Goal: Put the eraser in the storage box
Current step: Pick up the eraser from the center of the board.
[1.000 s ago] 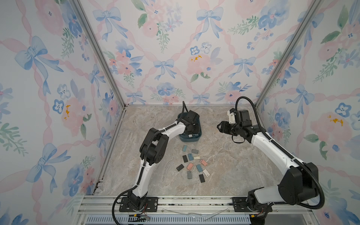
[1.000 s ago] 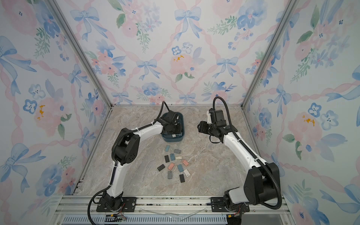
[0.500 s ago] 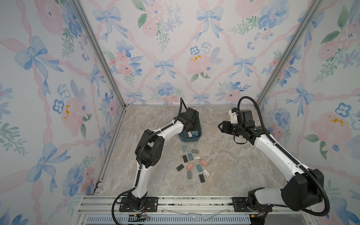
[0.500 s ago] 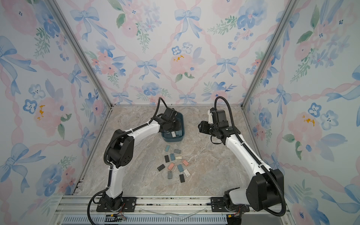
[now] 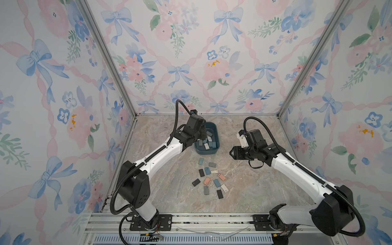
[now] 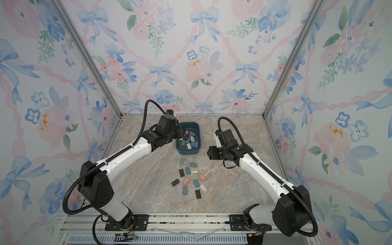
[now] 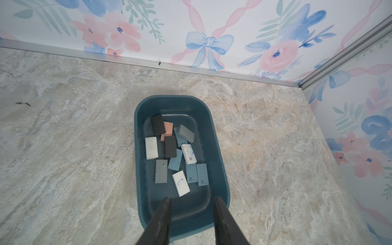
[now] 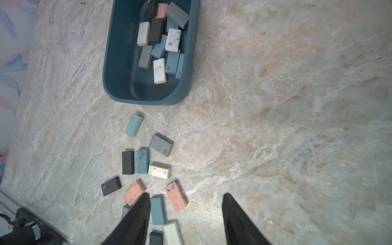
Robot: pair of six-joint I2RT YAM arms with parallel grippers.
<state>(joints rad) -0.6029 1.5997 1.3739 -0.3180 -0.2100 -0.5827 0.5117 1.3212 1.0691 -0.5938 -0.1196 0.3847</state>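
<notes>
Progress is judged near half: twelve-odd small block erasers [image 7: 151, 148] are lodged in the dark teal-blue plastic storage box [image 7: 139, 135], far centre; as many loose erasers [image 8: 161, 145] are left nearer on marbled tabletop [image 8: 275, 106]. Jaws of left gripper [image 7: 192, 199] and right gripper [image 8: 186, 194] are parted, empty

The box [image 5: 206, 151] is a dark teal tub, rectangular with rounded corners and low walls, upright toward the back of the table [image 5: 169, 186]. About a dozen erasers [image 7: 180, 183] lie jumbled inside, some overlapping: white, black, grey, blue, one pink. The end nearest the front is bare. A dozen or so loose erasers [image 5: 206, 181] in the same colours lie scattered just before it.
</notes>
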